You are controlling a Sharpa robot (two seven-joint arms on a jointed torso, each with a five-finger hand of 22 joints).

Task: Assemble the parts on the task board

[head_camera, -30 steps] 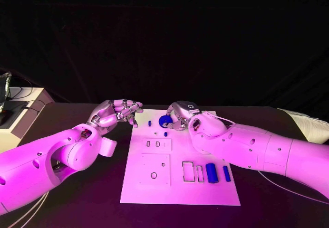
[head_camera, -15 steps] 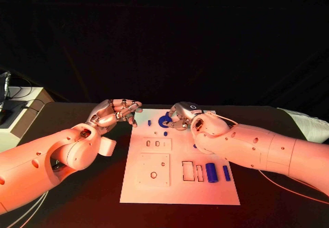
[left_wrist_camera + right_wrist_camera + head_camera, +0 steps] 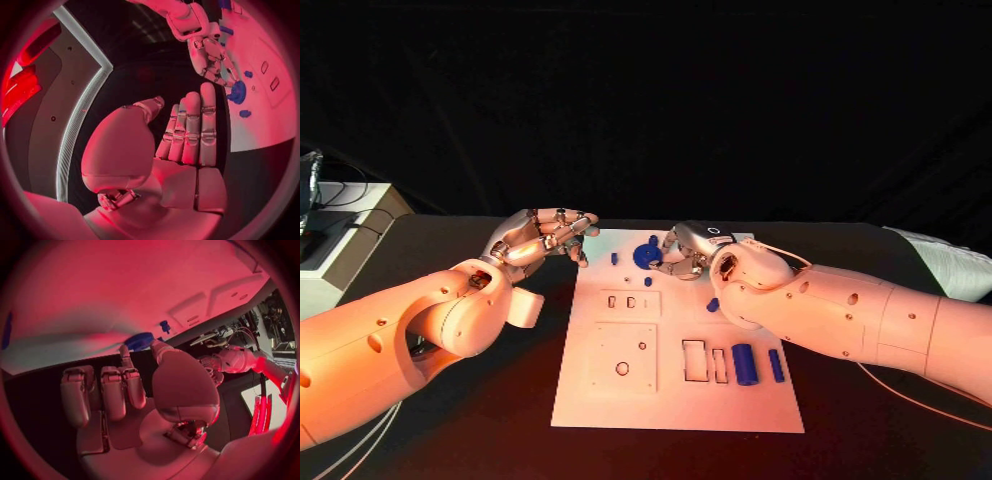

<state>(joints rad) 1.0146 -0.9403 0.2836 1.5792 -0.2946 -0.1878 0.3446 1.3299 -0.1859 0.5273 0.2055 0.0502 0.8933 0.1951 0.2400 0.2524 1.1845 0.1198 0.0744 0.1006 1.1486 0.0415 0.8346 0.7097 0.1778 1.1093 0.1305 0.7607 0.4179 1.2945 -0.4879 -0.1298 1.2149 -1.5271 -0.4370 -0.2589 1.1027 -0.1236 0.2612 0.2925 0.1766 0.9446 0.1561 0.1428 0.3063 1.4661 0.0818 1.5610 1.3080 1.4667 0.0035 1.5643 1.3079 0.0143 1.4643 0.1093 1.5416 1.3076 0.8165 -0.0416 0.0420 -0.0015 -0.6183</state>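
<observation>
White task board [image 3: 678, 400] lies flat mid-table on the black table [image 3: 459, 420], long side running away from the robot. Round blue part [image 3: 646, 255] sits at the board's far end, right hand [image 3: 692, 252] on it, fingertips [image 3: 661, 265] touching its edge; looks pinched between thumb and a finger in the right wrist view [image 3: 139, 341], other fingers curled in toward the palm. Left wrist view shows the same round part [image 3: 237, 93] under the right hand's fingertips. Small blue peg [image 3: 615, 258] stands just left of the round part, another small blue part [image 3: 648, 281] just below it, both on the board. One more small blue piece [image 3: 713, 305] lies near the board's right edge, tight against the right forearm. Near end of the board: wide blue block [image 3: 744, 364] and thin blue bar [image 3: 776, 365] side by side, beside empty rectangular slots [image 3: 695, 360]. Left hand [image 3: 542, 236] hovers off the board's far left corner over the table, fingers curled in, holding nothing visible. Grey box [image 3: 336, 245] sits at the table's far left edge.
</observation>
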